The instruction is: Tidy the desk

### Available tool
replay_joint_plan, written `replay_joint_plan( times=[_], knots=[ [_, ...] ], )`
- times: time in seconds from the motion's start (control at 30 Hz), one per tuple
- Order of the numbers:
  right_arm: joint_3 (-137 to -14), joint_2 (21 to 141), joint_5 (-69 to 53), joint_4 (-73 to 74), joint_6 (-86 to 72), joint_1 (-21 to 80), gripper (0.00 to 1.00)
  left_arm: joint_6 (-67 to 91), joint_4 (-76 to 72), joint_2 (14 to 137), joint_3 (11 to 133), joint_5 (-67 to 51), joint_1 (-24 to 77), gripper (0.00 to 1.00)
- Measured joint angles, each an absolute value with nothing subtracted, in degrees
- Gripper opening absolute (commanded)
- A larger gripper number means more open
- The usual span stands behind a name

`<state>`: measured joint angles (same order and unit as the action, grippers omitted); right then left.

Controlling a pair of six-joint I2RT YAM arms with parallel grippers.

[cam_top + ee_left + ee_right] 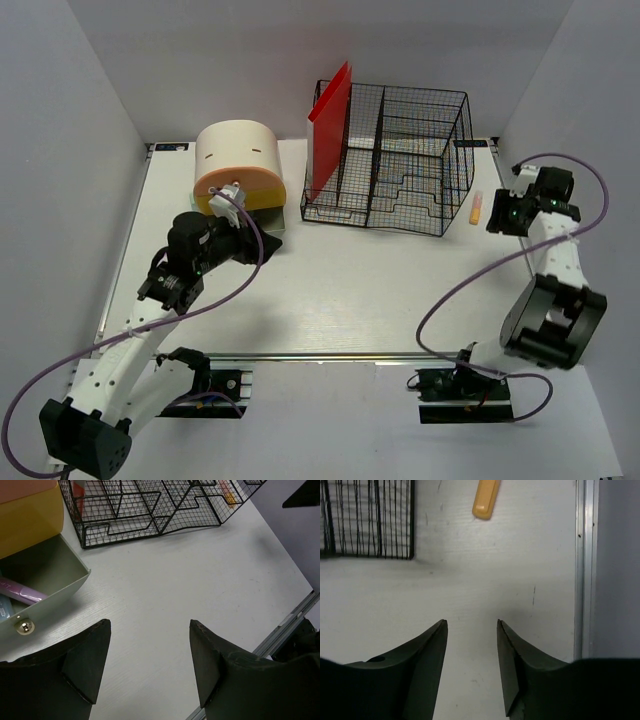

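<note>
Directly below the right end effector (471, 623) lies the desk (485, 575); jaws apart.

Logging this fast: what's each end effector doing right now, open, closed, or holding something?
Left end effector: open, holding nothing.
Right end effector: open, holding nothing.

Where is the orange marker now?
The orange marker lies on the desk far right in the top view, between the wire basket and the right gripper.
</note>
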<state>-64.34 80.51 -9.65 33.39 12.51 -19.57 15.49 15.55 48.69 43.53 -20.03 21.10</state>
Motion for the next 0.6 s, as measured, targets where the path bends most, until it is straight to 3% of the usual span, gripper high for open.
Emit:
replay_joint_plan(
  times=[0.13,0.37,0.6],
  knots=[
    [-71.79,90.65,-11.44,30.33,9.91,-20.18,0.47,15.49,15.90,49.08,43.53,-19.22,21.10,0.74],
    [-92.09,111.37,-13.47,31.22,6.63,-19.22,0.56,15.46,16.32,49.69,43.51,-17.98,21.10,0.74],
    [-107.20,125.12,-10.22,33.39,5.91,-14.87,0.57,15.42,16.60,50.57,43.51,-17.19,21.10,0.75]
  ],
)
